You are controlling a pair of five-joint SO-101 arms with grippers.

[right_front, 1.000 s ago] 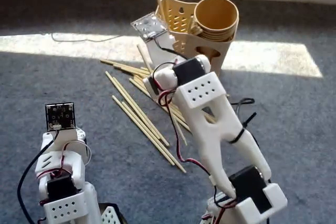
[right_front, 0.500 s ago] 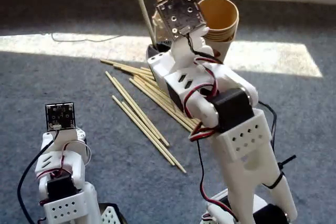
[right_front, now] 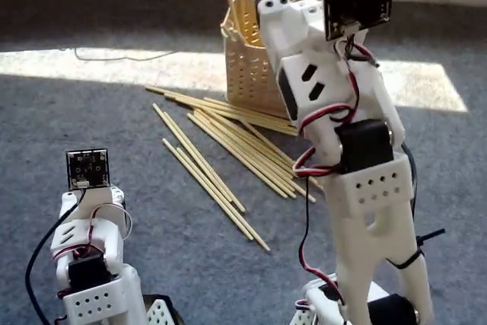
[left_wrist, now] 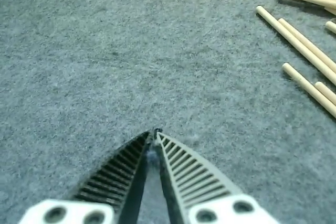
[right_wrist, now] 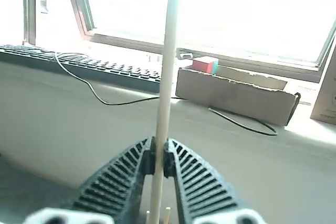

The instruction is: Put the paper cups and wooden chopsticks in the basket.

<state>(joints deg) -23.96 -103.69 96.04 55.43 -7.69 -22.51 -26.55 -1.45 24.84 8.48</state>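
**Q:** How does the held piece handle, and where is it gripped?

**A:** The right tool (right_wrist: 159,163) is clamped on a single wooden chopstick (right_wrist: 167,66). Its ribbed jaws pinch the shaft low down, so most of the visible length stands above them. The stick is judged light, stiff and smooth. A hold this far from its middle may let it pivot or slide.

**Q:** And the remaining pieces?

**A:** The loose chopsticks (right_front: 221,157) lie fanned on the grey bench (right_front: 114,135), several touching or crossing, just in front of the basket (right_front: 247,74). Each is best pinched across its width near mid-length, starting with one lying apart from its neighbours.

**Q:** What room is there for movement?

**A:** The right arm (right_front: 342,135) rises in front of the basket and covers part of it. A few sticks (right_front: 242,5) stand upright inside already. The opening looks narrow, so its rim and those sticks could catch a descending tip. The left tool (left_wrist: 156,135) is closed on nothing, low over bare bench, near some stick ends (left_wrist: 304,45).
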